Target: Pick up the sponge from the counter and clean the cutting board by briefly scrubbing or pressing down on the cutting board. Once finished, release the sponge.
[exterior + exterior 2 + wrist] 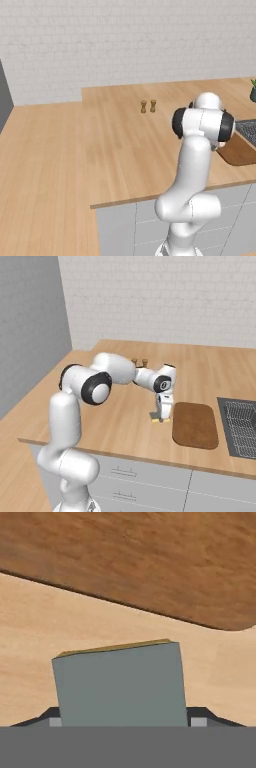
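Observation:
The sponge (156, 417), a small grey-green pad with a yellow underside, is low over the light wood counter (120, 421), just left of the cutting board (195, 424). My gripper (162, 415) points straight down onto it. In the hand view the sponge (120, 684) sits between the two dark fingertips (54, 721), which press against its sides, so the gripper (125, 723) is shut on it. I cannot tell whether the sponge is off the worktop. The reddish-brown cutting board (140, 557) lies bare just beyond it, and shows past my arm in the left base view (240, 150).
Two small brown shakers (139, 362) stand further back on the counter (115, 150), behind my forearm. A dark grey gridded panel (241, 426) lies right of the board. A green plant (253, 91) sits at the far right. Grey cabinet fronts (150, 478) run below the counter edge.

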Tool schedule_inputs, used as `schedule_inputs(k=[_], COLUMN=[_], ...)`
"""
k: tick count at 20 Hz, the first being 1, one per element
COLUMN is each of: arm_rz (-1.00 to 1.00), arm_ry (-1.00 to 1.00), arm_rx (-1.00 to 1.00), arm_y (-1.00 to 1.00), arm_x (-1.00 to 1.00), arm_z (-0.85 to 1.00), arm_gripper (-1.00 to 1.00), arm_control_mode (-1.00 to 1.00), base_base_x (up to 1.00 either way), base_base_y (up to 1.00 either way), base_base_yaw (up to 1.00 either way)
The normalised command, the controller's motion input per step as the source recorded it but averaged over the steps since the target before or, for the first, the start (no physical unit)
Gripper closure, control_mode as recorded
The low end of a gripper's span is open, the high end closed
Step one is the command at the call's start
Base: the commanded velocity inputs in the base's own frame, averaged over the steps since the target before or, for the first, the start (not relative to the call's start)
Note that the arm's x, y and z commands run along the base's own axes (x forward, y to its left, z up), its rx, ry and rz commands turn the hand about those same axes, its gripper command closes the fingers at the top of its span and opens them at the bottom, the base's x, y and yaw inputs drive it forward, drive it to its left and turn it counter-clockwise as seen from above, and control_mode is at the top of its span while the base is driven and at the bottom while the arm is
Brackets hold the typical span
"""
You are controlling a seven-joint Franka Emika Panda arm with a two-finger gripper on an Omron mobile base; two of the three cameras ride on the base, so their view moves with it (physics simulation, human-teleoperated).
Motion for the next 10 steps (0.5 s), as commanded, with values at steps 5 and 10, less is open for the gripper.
schedule_inputs(k=[5, 10], arm_rz=[-0.65, -0.60], arm_ry=[0.08, -0.33], arm_rx=[-0.02, -0.01], arm_y=[-0.80, -0.45], arm_x=[0.19, 0.00], arm_z=[-0.19, -0.88], arm_gripper=[1.00, 1.00], arm_control_mode=[-1.00, -1.00], base_base_x=[0.00, 0.00], base_base_y=[0.00, 0.00], base_base_yaw=[0.00, 0.00])
